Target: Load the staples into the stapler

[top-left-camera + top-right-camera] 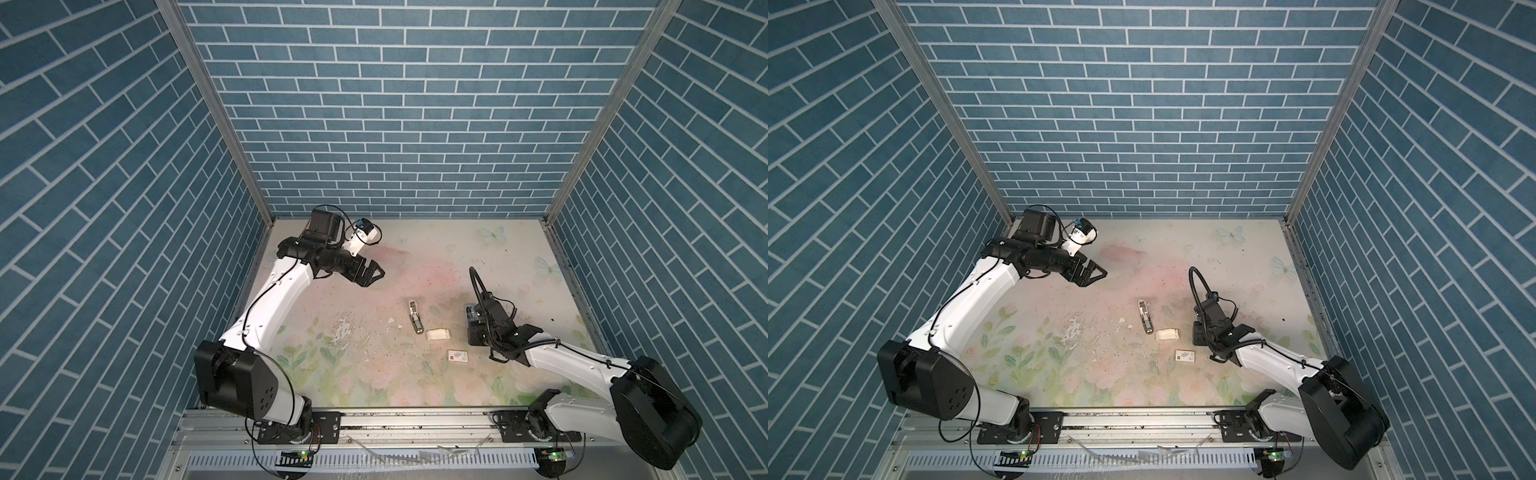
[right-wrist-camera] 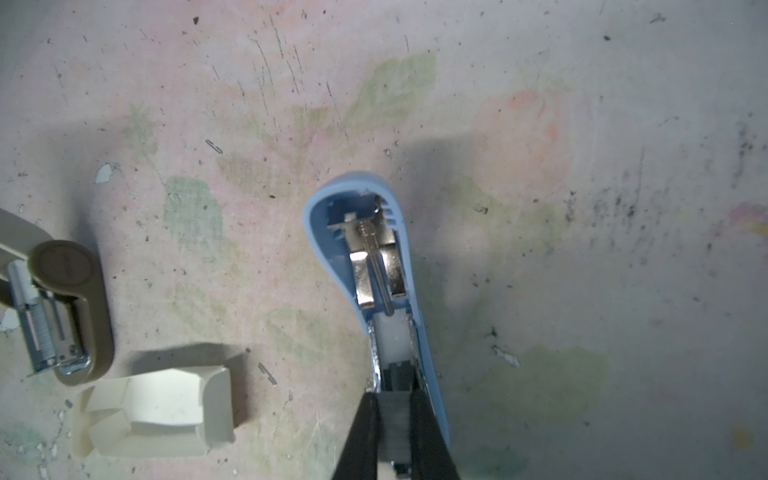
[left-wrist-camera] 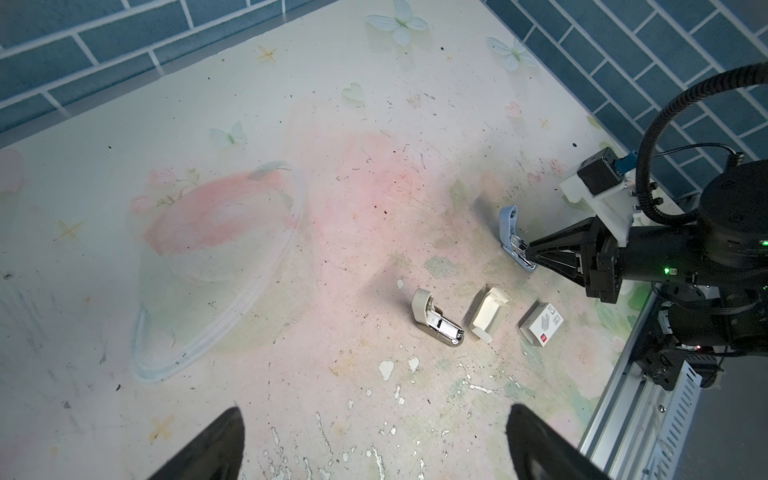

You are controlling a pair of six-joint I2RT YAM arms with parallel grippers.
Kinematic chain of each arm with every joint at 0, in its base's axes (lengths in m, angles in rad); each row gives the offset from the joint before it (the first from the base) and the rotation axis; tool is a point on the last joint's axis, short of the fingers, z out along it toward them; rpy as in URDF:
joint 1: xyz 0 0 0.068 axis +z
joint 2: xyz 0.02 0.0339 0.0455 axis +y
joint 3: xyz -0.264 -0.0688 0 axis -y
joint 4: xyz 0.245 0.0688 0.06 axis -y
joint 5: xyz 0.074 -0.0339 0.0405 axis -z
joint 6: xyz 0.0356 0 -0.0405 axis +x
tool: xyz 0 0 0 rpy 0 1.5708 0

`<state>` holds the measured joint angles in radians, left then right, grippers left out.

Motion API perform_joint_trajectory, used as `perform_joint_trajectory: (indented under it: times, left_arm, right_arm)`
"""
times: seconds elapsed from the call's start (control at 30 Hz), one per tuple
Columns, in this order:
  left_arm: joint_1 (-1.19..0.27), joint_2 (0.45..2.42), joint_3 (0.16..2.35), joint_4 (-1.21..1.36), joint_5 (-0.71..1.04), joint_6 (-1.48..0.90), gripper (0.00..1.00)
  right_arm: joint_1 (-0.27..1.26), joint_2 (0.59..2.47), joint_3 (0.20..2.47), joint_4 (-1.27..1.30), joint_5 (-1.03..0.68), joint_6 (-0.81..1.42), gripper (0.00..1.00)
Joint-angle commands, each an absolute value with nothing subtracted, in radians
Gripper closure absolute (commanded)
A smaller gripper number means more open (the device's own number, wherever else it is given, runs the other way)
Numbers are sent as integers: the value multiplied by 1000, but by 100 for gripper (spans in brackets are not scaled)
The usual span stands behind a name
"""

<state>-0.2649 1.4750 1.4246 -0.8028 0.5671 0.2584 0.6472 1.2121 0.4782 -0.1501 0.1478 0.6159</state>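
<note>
Staples (image 2: 394,428) sit clenched in our right gripper (image 2: 392,397) at the open blue stapler (image 2: 361,232)'s metal channel, on the bench (image 1: 374,374) at 3 o'clock from the beige stapler (image 1: 414,318), while our left gripper (image 1: 376,274) hangs released toward 11 o'clock.

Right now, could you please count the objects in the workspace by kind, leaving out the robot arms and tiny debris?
Staplers: 2 (light blue plastic stapler, beige plastic stapler)
Cream cardboard tray: 1
White printed cardboard box: 1
Dark-grey metal staple strip, gripped by the right end effector: 1
Total: 5
</note>
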Motion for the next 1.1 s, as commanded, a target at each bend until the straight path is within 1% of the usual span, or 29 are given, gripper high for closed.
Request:
perform_joint_trajectory:
  times: [0.0, 0.3, 0.6, 0.87, 1.07]
  left_arm:
    - [-260, 1466, 1411, -796, 578, 256, 1]
    - [-260, 1467, 1419, -803, 578, 253, 1]
    - [-259, 1457, 1411, -800, 580, 252, 1]
    - [-261, 1457, 1411, -800, 583, 250, 0]
    - [-261, 1460, 1419, -803, 582, 252, 1]
  right_arm:
    - [647, 1186, 487, -173, 150, 614, 90]
    - [647, 1199, 502, -148, 99, 624, 90]
    - [647, 1188, 493, -150, 76, 634, 90]
    - [647, 1219, 511, -149, 56, 635, 90]
    - [644, 1174, 560, -207, 104, 586, 90]
